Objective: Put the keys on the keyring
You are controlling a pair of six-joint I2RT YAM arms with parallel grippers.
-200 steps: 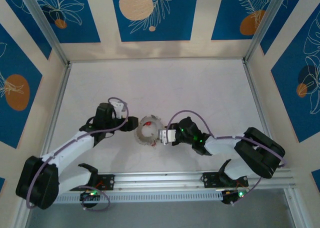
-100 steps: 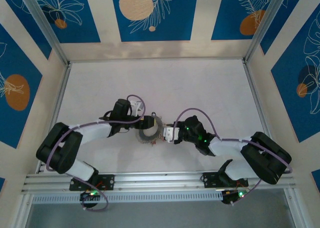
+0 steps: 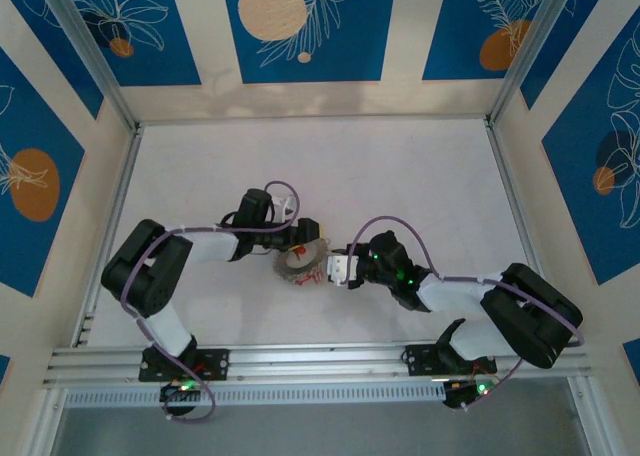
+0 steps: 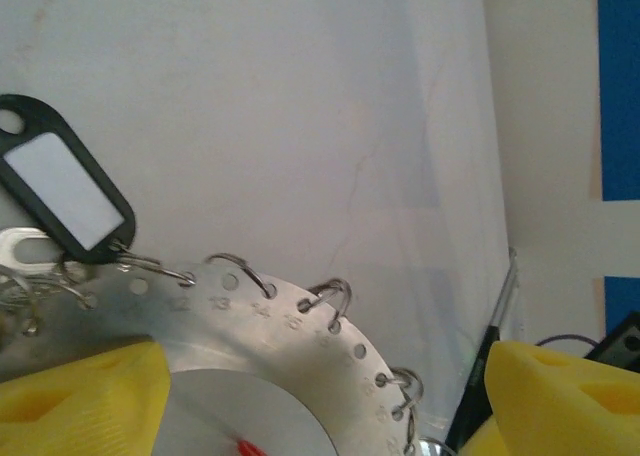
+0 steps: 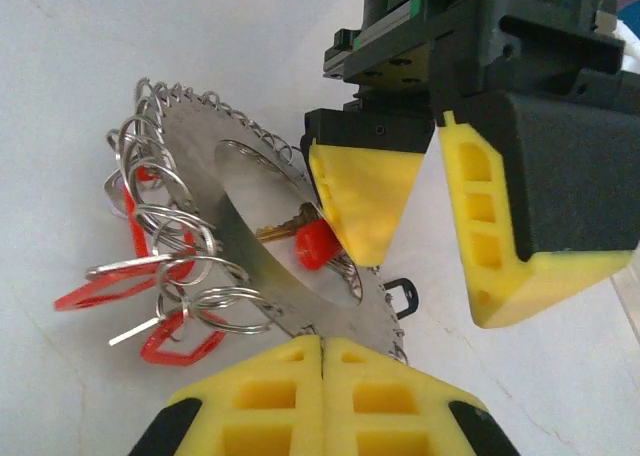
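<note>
The keyring (image 3: 296,263), a flat silvery disc with a round hole and numbered rim holes, is held tilted above the table. My right gripper (image 5: 322,348) is shut on its near edge. Red tags (image 5: 178,344) hang in a bunch of wire loops on its left side, and a brass key with a red head (image 5: 313,242) shows through the hole. My left gripper (image 4: 320,411) is open and straddles the far rim (image 4: 300,341). One of its yellow fingers (image 5: 368,198) sits over the hole and the other stands outside. A black tag with a white label (image 4: 62,189) hangs from the rim.
Both arms meet at the middle of the white table (image 3: 400,176). An aluminium rail (image 3: 320,360) runs along the near edge, and patterned walls with metal posts (image 3: 508,86) close in the sides and back.
My left arm has swung right and forward, bringing its open gripper from beside the keyring onto its far rim. The right gripper has kept its hold and barely shifted.
</note>
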